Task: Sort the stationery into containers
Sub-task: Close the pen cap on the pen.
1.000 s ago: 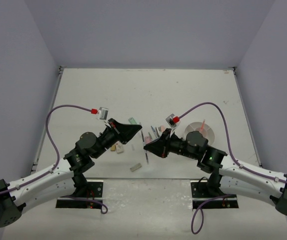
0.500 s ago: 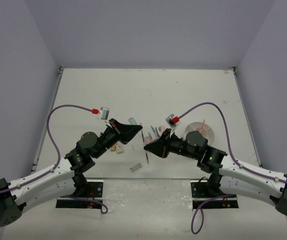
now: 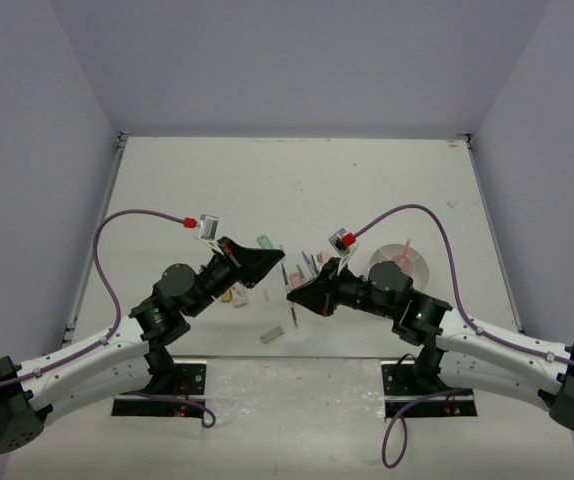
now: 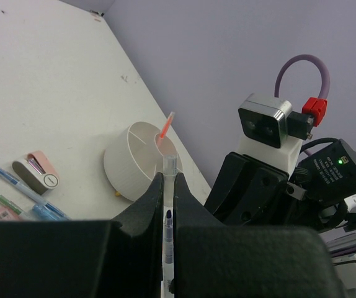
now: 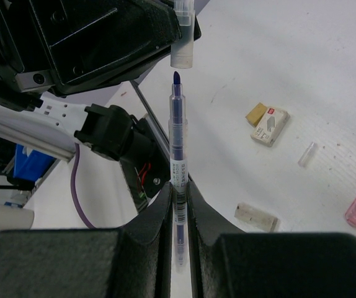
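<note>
- Almost nothing has moved since the earlier frames. Both arms keep the same nose-to-nose pose over the scattered stationery, with at most a slight shift of the right arm.
- The right gripper is clamped on the barrel of a blue pen, held clear of the table with its dark tip bare.
- The left gripper is pinched on a clear cap. The cap's open end faces the pen tip, roughly in line with it and just apart.
- The step in hand looks like capping the pen before it is sorted, though the frames alone do not rule out uncapping.
- The white divided organizer stands beside the right arm, with one pink pen already leaning in it.
- Next move, as I judge it: bring cap and tip together along one axis, since a small tilt would jam the tip on the cap's rim. Then the left gripper lets go and the right carries the pen to a compartment.
</note>
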You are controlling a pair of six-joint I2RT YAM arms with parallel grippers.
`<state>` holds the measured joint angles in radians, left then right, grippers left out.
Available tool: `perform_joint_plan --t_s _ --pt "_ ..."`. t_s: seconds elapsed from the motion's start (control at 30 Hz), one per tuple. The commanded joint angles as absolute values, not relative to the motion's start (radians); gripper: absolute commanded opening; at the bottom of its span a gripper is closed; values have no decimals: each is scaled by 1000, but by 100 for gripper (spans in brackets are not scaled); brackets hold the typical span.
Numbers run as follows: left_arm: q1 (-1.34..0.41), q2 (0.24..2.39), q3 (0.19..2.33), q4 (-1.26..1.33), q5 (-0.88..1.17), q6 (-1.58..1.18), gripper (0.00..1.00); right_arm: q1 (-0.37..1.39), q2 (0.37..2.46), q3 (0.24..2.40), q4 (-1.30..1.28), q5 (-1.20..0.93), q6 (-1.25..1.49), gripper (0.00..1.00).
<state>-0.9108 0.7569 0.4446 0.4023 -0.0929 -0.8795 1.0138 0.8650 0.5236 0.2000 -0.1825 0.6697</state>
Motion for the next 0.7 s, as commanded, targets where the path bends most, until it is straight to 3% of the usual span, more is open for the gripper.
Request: perform_joint_plan --t_s 0.0,0.67 --pt "-910 758 444 430 -112 -877 0 1014 856 565 215 -191 657 0" --pt "-910 773 431 460 -84 -874 0 1014 838 586 189 -140 647 0"
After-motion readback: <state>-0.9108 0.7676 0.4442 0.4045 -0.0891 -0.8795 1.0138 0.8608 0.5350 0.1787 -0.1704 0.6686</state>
